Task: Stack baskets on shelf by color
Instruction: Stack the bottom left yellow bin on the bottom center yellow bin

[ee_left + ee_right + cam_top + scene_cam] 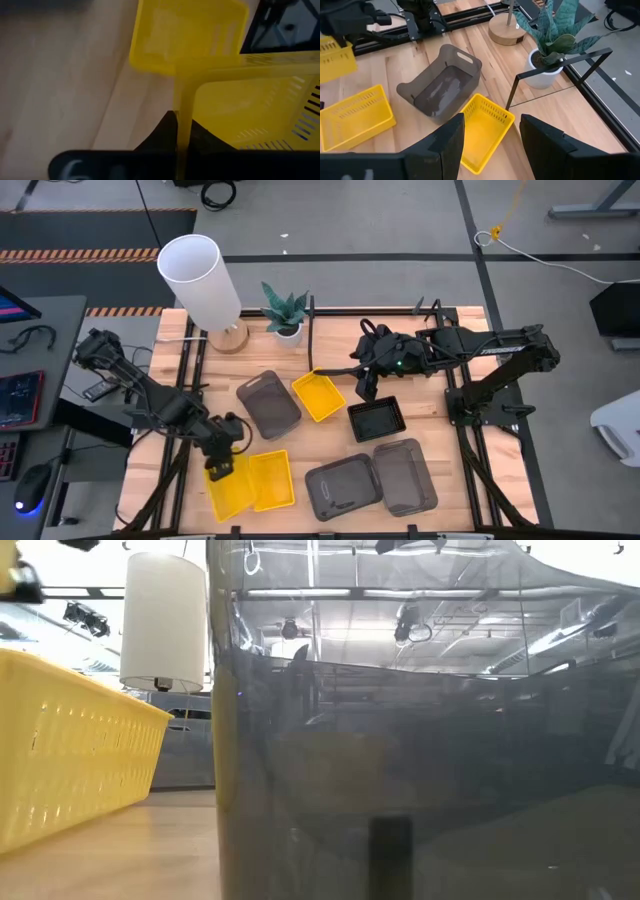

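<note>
Starting at the left side of the table, the left gripper (220,467) has its jaws fully closed on the rim wall of a yellow basket (231,490), as the left wrist view shows: the thin yellow wall stands between the two dark fingers (165,131). This basket is held up above the front left of the table, raised above a second yellow basket (272,479) just beside it. A third yellow basket (319,396) lies near the middle, next to a tilted grey basket (268,403). The right gripper (366,385) hovers above this middle area with jaws about half open and holding nothing; the third yellow basket sits just in front of its fingers, its long axis slanted. So I judge the right arm is nearer to it.
</note>
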